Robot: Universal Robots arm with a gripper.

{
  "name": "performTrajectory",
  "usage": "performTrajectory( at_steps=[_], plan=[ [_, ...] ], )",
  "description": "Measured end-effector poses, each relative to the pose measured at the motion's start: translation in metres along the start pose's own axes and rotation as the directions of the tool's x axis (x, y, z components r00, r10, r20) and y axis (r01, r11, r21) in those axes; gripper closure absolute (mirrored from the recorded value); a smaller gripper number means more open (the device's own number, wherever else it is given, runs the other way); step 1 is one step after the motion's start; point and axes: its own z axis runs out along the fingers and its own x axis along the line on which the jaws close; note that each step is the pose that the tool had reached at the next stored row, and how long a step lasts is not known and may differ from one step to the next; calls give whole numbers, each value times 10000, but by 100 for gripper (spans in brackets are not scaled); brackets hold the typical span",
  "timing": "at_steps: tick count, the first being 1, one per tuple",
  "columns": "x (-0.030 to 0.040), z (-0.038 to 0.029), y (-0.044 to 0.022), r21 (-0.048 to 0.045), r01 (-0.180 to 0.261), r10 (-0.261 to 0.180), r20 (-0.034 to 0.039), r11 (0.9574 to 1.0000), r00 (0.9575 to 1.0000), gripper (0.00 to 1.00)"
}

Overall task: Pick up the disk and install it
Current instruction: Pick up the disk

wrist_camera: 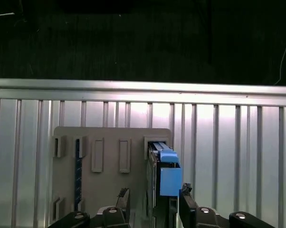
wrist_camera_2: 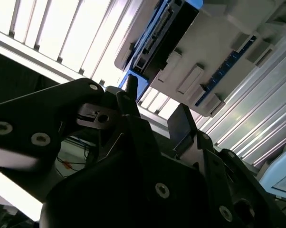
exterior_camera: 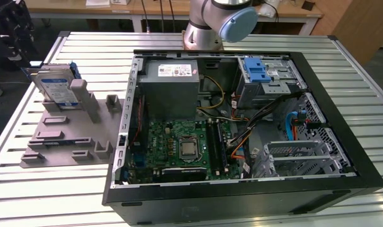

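The disk (exterior_camera: 56, 87) stands on edge in a slot at the far end of a grey holder plate (exterior_camera: 65, 137), on the exterior view's left, beside the open computer case. It is silver-grey with a white-and-blue label and blue rails. The first wrist view looks down on the disk (wrist_camera: 163, 173), showing its blue rail end. My gripper (wrist_camera: 154, 194) is open above it, with one fingertip (wrist_camera: 123, 194) on each side and nothing held. In the second wrist view the gripper (wrist_camera_2: 155, 102) hangs apart from the disk (wrist_camera_2: 167, 28) in its holder (wrist_camera_2: 214, 52).
The open computer case (exterior_camera: 343, 109) lies on the slatted metal table (exterior_camera: 27, 189). Inside are a grey power-supply box (exterior_camera: 172, 92), a green motherboard (exterior_camera: 178, 146), a metal drive cage with a blue latch (exterior_camera: 261, 75), and loose cables. The arm's base (exterior_camera: 207, 28) stands behind the case.
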Motion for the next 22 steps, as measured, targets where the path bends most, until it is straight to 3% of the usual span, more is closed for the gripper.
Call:
performTrajectory(
  at_steps=[8, 22],
  plan=[
    [-80, 115, 32, 5, -3, 3, -123, 10000, 9999, 40],
    [-123, 239, 76, 21, -3, 3, -124, 10000, 9999, 40]
  ],
)
